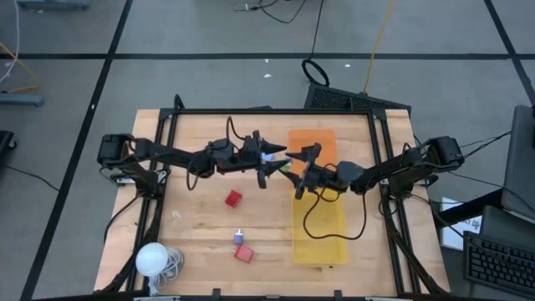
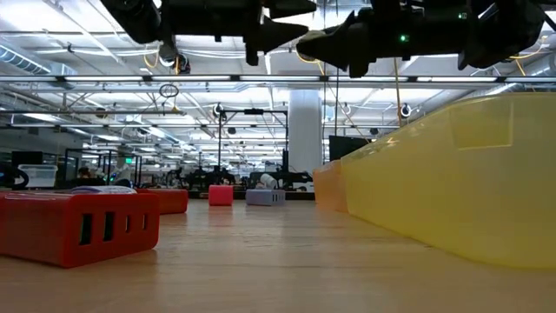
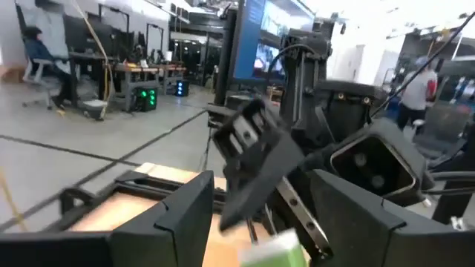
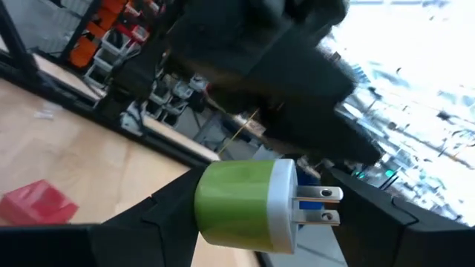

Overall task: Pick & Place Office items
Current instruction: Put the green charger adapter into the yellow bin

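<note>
Above the middle of the table (image 1: 201,226), the right gripper (image 4: 245,222) clamps a green plug (image 4: 241,202), a round green body with a white face and two metal prongs, its fingers (image 4: 148,215) pressing either side. The left gripper (image 1: 269,170) meets it nose to nose, its fingers (image 3: 182,215) parted, with a blurred sliver of the green plug showing between them in the left wrist view (whether they touch it cannot be told). Both grippers hang well above the wood, just beside the left edge of the orange tray (image 1: 313,144).

The orange tray lies at the far side of the table, and the yellow tray (image 1: 318,230) adjoins it toward the front; what the orange one holds is hidden by the right arm, and only a black cable loops over the yellow one. From table height the yellow wall (image 2: 452,174) fills the right of the low view.

On the bare wood left of the trays lie a red block (image 1: 233,198), then nearer the front a small light-blue piece (image 1: 238,237) touching or just beside a red hub (image 1: 243,252), whose slotted side looms at the left of the low view. A white ball (image 1: 152,259) with coiled cord sits at the front left corner. Beyond the table, people sit at desks in the room.
</note>
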Action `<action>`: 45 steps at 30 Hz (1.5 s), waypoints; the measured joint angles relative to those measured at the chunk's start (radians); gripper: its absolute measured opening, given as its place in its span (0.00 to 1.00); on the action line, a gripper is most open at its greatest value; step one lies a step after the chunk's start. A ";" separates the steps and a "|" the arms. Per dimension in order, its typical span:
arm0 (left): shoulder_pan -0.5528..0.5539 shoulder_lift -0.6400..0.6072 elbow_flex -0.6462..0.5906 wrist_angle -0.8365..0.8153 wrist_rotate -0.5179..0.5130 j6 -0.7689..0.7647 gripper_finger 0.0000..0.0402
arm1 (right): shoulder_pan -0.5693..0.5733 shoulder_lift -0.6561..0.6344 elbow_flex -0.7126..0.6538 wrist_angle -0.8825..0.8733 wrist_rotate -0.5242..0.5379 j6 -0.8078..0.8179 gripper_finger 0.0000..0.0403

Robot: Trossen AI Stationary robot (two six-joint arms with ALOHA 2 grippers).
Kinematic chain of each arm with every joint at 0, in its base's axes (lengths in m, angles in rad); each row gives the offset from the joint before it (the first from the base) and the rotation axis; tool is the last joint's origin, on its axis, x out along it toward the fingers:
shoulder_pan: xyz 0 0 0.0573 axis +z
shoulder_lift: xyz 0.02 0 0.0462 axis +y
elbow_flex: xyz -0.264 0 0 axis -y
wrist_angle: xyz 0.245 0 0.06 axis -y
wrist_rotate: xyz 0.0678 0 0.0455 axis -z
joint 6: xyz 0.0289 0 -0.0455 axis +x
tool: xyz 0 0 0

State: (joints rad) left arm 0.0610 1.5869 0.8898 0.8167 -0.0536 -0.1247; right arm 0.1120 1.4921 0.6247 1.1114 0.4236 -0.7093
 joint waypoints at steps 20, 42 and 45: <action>0.130 -0.446 -0.304 -0.375 -0.001 0.097 0.50 | -0.018 -0.412 -0.058 -0.575 0.044 0.382 0.60; 0.201 -0.796 -0.723 0.016 -0.066 -0.016 0.46 | -0.005 -0.637 -0.325 -0.556 -0.558 0.892 0.60; 0.201 -0.796 -0.722 0.016 -0.066 -0.069 0.46 | 0.012 -0.580 -0.299 -0.587 -0.555 0.913 0.60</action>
State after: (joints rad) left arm 0.2619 0.7910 0.1677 0.8330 -0.1198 -0.1942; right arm 0.1239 0.9120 0.3257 0.5239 -0.1318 0.2035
